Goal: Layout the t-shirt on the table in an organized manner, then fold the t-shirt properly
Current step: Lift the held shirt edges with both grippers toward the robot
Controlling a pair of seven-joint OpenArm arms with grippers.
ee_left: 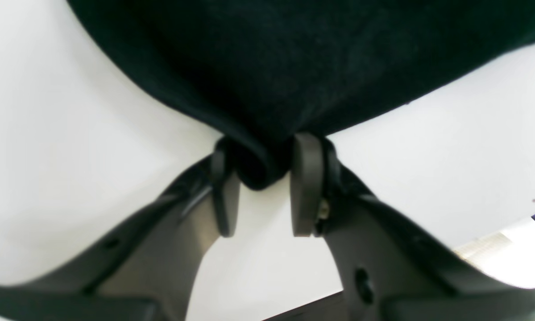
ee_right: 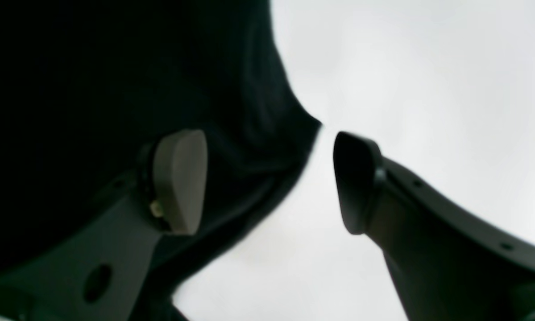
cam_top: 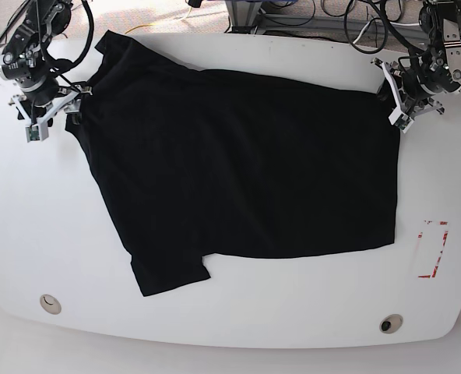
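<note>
- The t-shirt (cam_top: pixel 246 171) lies spread across the white worktop (cam_top: pixel 293 319).
- Left gripper (ee_left: pixel 263 171), at two o'clock, is closing on its corner.
- Right gripper (ee_right: pixel 269 178), at ten o'clock, stands apart astride an edge.

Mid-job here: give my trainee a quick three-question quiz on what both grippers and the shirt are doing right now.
1. True or false: the left gripper has a bunched fold of the t-shirt between its pads.
2. The right gripper is: A) wide open at the shirt's edge, B) clamped on cloth.
3. What red mark sits on the table?

Key: 1 true; 2 A; 3 a red tape rectangle.
</note>
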